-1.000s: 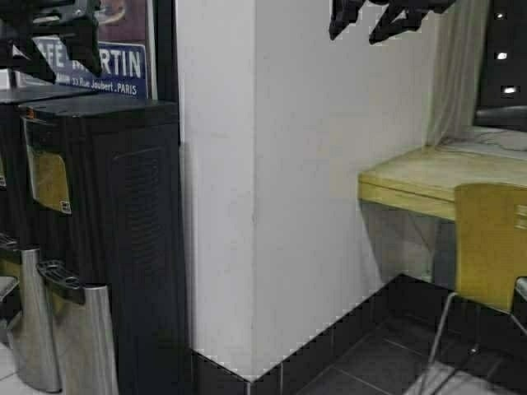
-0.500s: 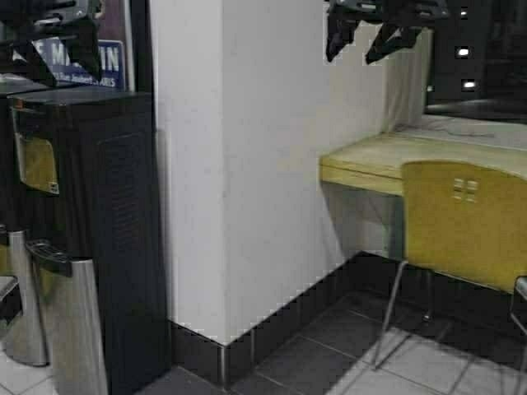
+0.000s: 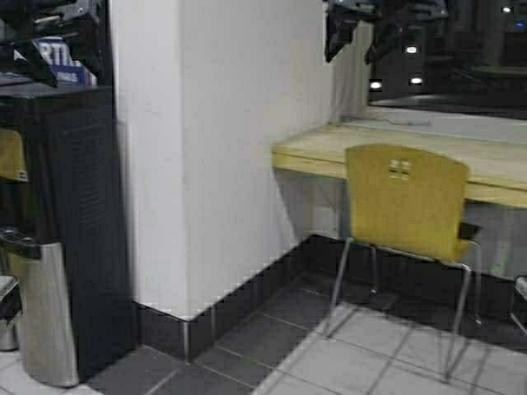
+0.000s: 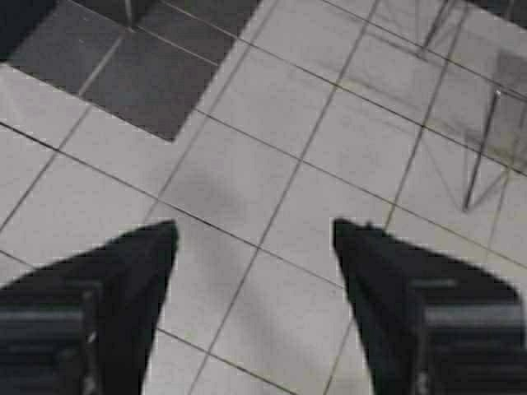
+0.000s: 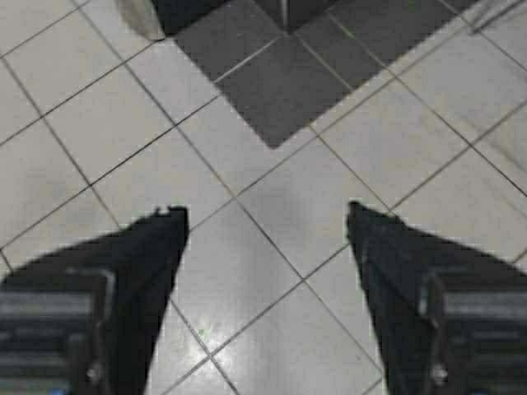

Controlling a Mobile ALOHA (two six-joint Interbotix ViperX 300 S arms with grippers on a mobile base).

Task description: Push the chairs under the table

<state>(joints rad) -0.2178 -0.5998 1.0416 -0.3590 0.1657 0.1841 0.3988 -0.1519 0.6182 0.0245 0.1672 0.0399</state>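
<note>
One tan-yellow plywood chair [image 3: 406, 197] with chrome legs stands pulled out a little from the pale wood-topped table [image 3: 313, 148], its back toward me. Its thin legs also show in the left wrist view [image 4: 482, 156]. My left gripper [image 3: 58, 37] is raised at the top left of the high view, and in its wrist view [image 4: 255, 230] it is open and empty above the floor tiles. My right gripper [image 3: 366, 29] is raised at the top middle, well above the table. In its wrist view [image 5: 268, 216] it is open and empty.
A white pillar [image 3: 222, 148] with a dark tiled base stands left of the table. A black water dispenser [image 3: 66, 206] with a steel lower front is at the far left. A dark window [image 3: 461, 58] runs behind the table. The edge of something else [image 3: 520, 288] shows at the far right.
The robot has moved: the whole scene has shifted left in the high view, and the chair and more of the table have come fully into view. Both grippers stay raised and open.
</note>
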